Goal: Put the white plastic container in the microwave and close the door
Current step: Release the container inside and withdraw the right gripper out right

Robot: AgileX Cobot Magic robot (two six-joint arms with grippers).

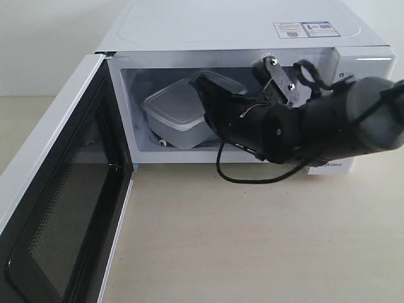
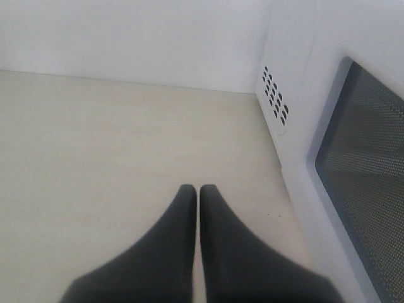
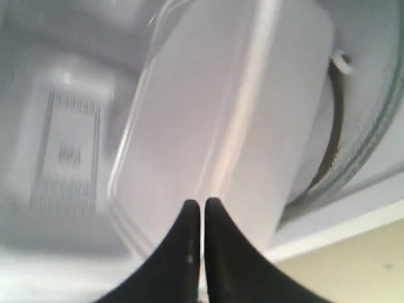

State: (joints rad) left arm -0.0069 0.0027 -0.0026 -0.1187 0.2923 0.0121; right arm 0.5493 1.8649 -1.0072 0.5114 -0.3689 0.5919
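The white microwave [image 1: 240, 25] stands with its door [image 1: 63, 208] swung wide open to the left. Inside the cavity the white plastic container [image 1: 173, 107] sits tilted, its right end raised. My right gripper [image 1: 207, 95] reaches into the opening and is shut on nothing, at the container. In the right wrist view the fingertips [image 3: 191, 208] are shut in front of the container [image 3: 221, 107], with nothing between them. My left gripper [image 2: 198, 187] is shut and holds nothing, low over the tabletop beside the door's dark window [image 2: 366, 170]. It is out of the exterior view.
The glass turntable rim [image 3: 372, 145] shows under the container. The right arm [image 1: 328, 126] and its black cable [image 1: 252, 180] cross the front of the opening and cover the dials. Vent holes [image 2: 274, 101] mark the microwave's side. Pale tabletop [image 1: 252, 240] spreads in front.
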